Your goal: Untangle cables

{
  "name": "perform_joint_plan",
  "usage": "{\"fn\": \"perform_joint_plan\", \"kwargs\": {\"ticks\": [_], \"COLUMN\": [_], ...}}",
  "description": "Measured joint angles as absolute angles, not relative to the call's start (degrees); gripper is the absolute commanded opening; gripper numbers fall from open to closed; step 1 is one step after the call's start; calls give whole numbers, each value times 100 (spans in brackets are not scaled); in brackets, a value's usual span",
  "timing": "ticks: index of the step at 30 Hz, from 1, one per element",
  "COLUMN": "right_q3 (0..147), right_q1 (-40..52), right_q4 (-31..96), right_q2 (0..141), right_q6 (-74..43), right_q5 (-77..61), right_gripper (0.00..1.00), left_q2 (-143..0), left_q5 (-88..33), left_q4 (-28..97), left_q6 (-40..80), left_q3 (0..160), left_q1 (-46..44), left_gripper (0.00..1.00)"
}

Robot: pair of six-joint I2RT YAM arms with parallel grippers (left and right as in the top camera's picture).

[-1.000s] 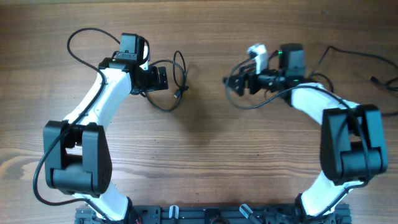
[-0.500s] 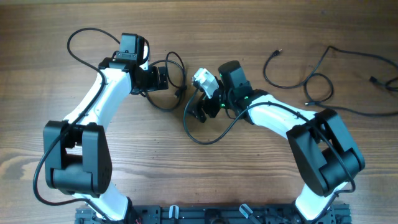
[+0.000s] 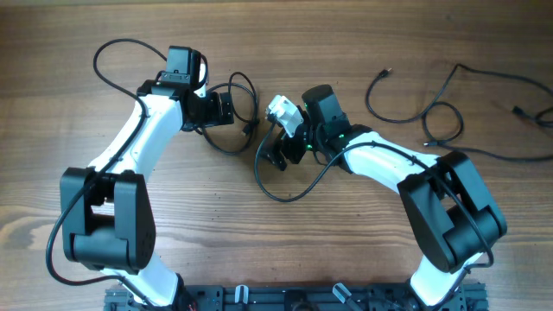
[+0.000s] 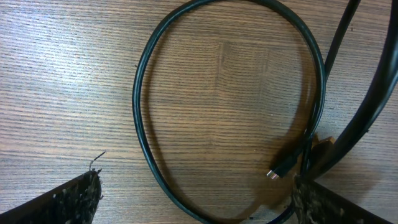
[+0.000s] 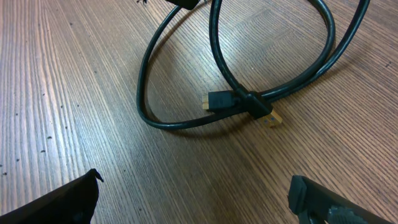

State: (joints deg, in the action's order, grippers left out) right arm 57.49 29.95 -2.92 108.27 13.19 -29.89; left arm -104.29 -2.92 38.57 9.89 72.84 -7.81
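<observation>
A thin black cable (image 3: 248, 111) lies in a loop on the wooden table just right of my left gripper (image 3: 232, 108). In the left wrist view the loop (image 4: 142, 118) lies ahead of the open gripper (image 4: 199, 208), and its small silvery-tipped plug (image 4: 283, 167) sits near the right finger (image 4: 329, 205). My right gripper (image 3: 275, 154) is open and empty, to the lower right of that loop. In the right wrist view the loop (image 5: 186, 121) and two crossed plug ends (image 5: 219, 100) lie ahead of the gripper (image 5: 196, 208). More thin cables (image 3: 436, 117) lie at the far right.
The arms' own thicker black cables arc behind the left arm (image 3: 108, 56) and hang in a loop under the right arm (image 3: 289, 195). Another thin cord (image 3: 505, 86) runs toward the right edge. The arm bases stand on a rail (image 3: 285, 299) at the front edge.
A second ago my right arm was at the back right; it has swung left to the table's middle and has been still for half a second. The left arm has not moved.
</observation>
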Motion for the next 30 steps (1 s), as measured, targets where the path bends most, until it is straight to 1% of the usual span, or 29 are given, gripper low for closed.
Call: {"fn": "perform_joint_plan", "kwargs": {"ticks": [27,30], "right_q3": [5749,5747], "right_q1": [2995,2995], "right_q4": [-305,-451], "right_q2": [10827,10827], "right_q6": [1321,1601], "right_q5": [-2989,-2987], "right_gripper": [100,100], "left_q2": [-10429,-10429], "left_q5": [-292,-292], "left_q4": [3857,3857], "left_q6": [989,989], "left_q3": [7284,7284], "left_q1": [-781,-781], "left_gripper": [100,100]}}
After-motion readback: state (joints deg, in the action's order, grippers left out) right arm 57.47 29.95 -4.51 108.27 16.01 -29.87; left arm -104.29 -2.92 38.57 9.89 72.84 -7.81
